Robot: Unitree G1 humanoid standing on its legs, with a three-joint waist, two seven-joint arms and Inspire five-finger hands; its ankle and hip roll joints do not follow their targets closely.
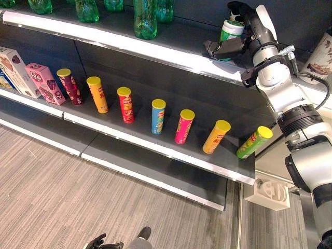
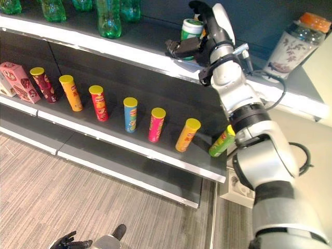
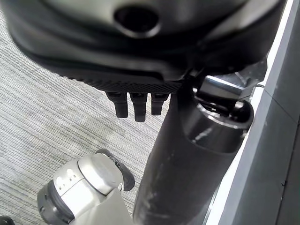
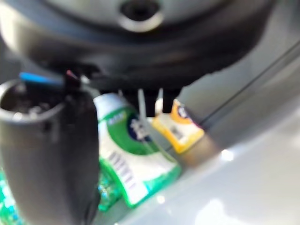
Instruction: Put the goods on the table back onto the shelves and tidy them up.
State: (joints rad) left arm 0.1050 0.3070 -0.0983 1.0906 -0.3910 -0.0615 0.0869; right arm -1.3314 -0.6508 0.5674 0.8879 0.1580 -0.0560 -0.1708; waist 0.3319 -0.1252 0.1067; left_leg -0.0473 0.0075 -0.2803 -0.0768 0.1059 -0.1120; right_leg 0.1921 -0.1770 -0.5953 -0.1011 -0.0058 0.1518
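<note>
Grey carpet floor [image 1: 62,192] lay nearest in the left eye view, with the left hand [image 1: 98,243] hanging low at the bottom edge, fingers relaxed and spread, holding nothing. On the lower shelf [image 1: 171,150] stood a row of chip tubes [image 1: 158,116] with yellow lids, and two snack boxes [image 1: 45,83] sat at the row's left end. The right arm reached up to the upper shelf [image 1: 155,49], where green bottles [image 1: 144,21] stood.

In the right eye view, the right hand [image 2: 205,23] sat at a green-and-white canister [image 2: 191,28] on the upper shelf, its fingers reaching behind it and its thumb beside the body. The fingers were not gripping the canister. A patterned bottle [image 2: 290,49] stood further right.

Seen from the left wrist, the left hand's fingers [image 3: 136,105] pointed straight toward the carpet.

Seen from the right wrist, the canister [image 4: 133,150] stood upright just past the fingertips, with a small yellow container [image 4: 180,129] beside it.
</note>
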